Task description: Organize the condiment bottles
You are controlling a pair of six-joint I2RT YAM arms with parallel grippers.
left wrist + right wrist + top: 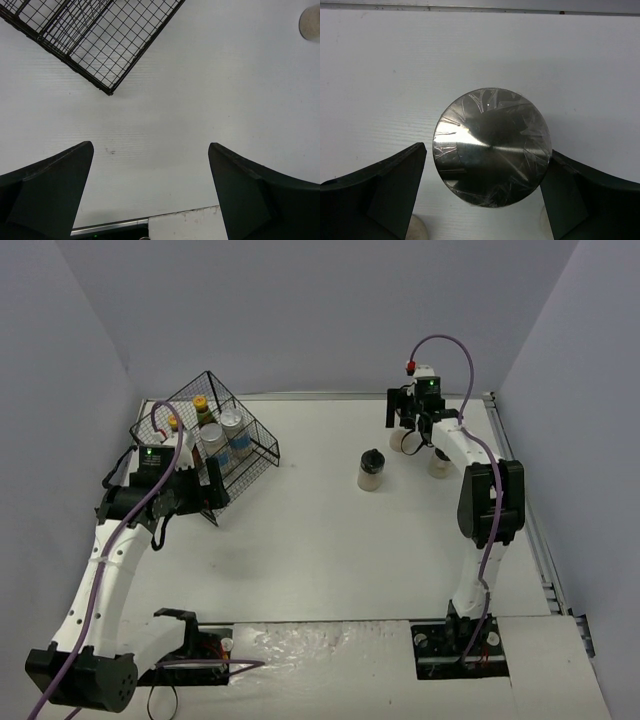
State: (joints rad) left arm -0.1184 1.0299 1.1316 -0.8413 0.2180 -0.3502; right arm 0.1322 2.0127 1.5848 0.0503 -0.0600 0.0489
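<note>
Silver-lidded jar [491,147], well apart from the wire basket [255,440], sits straddled by my right gripper [486,152], wide open and not yet gripping; closing seems next.

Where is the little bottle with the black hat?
In the top view, the black-capped shaker stands alone on the table, between the wire basket on the left and the right tool.

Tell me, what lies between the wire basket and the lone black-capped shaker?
Nothing; the overhead view shows only bare white table between the basket and the shaker.
</note>
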